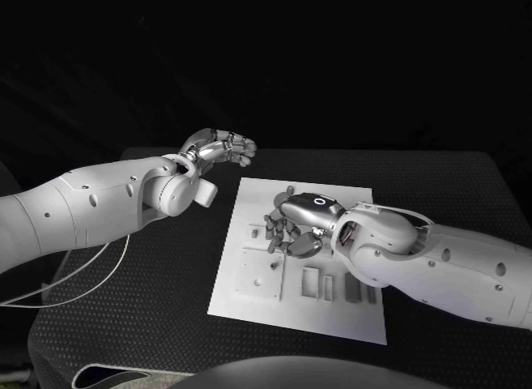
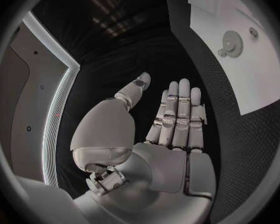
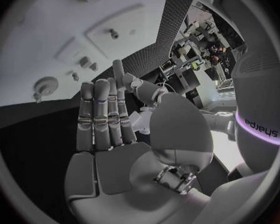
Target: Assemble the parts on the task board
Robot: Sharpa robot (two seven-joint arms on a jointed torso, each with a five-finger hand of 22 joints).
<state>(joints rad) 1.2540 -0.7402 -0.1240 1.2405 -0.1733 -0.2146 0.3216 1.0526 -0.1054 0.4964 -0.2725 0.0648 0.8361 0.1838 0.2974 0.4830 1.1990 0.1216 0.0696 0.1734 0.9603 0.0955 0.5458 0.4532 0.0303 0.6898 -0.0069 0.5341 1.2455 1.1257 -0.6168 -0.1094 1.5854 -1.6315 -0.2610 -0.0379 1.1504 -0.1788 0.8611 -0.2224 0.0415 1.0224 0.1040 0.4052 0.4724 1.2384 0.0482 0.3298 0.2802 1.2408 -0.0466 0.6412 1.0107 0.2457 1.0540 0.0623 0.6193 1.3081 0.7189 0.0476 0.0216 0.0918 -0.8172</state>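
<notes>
My right hand (image 1: pixel 299 225) hovers flat and empty directly over the task board (image 1: pixel 350 318), parts (image 1: pixel 257 232) beneath its fingertips. My left hand (image 1: pixel 219 147), also empty, fingers extended, sits beyond the board's far corner, farther away.

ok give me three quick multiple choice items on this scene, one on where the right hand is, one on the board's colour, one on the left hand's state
1. Where is the right hand?
A. over the task board
B. off the table's far edge
C. beside the left hand

2. What colour is the task board?
A. blue
B. white
C. red

3. What is the left hand doing?
A. gripping a part
B. pressing on the board
C. holding nothing, fingers straight

Key: 1 A, the head view shows it above the board's middle. 2 B, the plate is white against the black table. 3 C, the left wrist view shows its palm bare and fingers extended.
</notes>
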